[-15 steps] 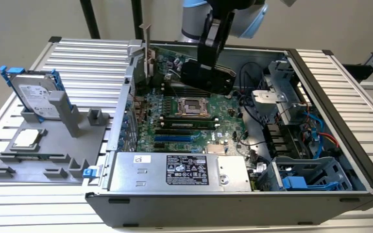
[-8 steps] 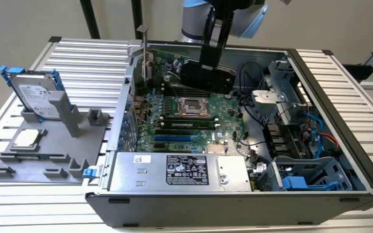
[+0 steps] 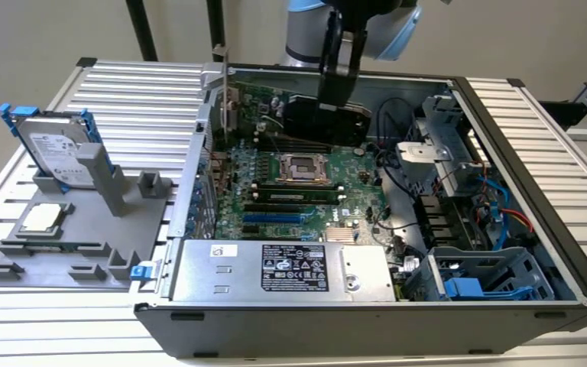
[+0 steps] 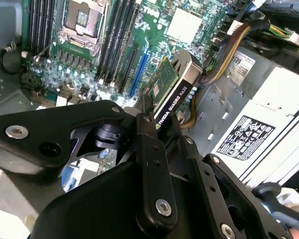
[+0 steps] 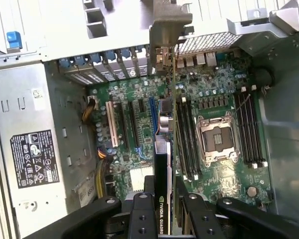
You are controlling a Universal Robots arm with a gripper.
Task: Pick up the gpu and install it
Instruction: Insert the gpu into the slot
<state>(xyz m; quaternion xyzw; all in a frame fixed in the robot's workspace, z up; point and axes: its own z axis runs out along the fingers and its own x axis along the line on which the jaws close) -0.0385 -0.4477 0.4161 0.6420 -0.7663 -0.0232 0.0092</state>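
Note:
My gripper [image 3: 332,93] is shut on the gpu [image 3: 319,121] and holds it edge-down inside the open computer case, above the green motherboard [image 3: 304,191]. In the first wrist view the gpu [image 5: 162,164] runs away from my gripper [image 5: 164,201] as a thin black-and-green edge, and its silver bracket [image 5: 168,25] reaches the case's rear wall. The card hangs over the strip between the blue expansion slot [image 5: 151,112] and the memory slots [image 5: 184,139]. In the second wrist view the black fingers [image 4: 148,130] clamp the gpu [image 4: 172,92] on both faces.
A power supply [image 3: 283,267] fills the case's front, with cable bundles and a drive cage [image 3: 482,275] at the exterior view's right. Outside the case, a grey holder [image 3: 64,237] carries a hard drive with blue rails [image 3: 57,149] and a processor [image 3: 43,218].

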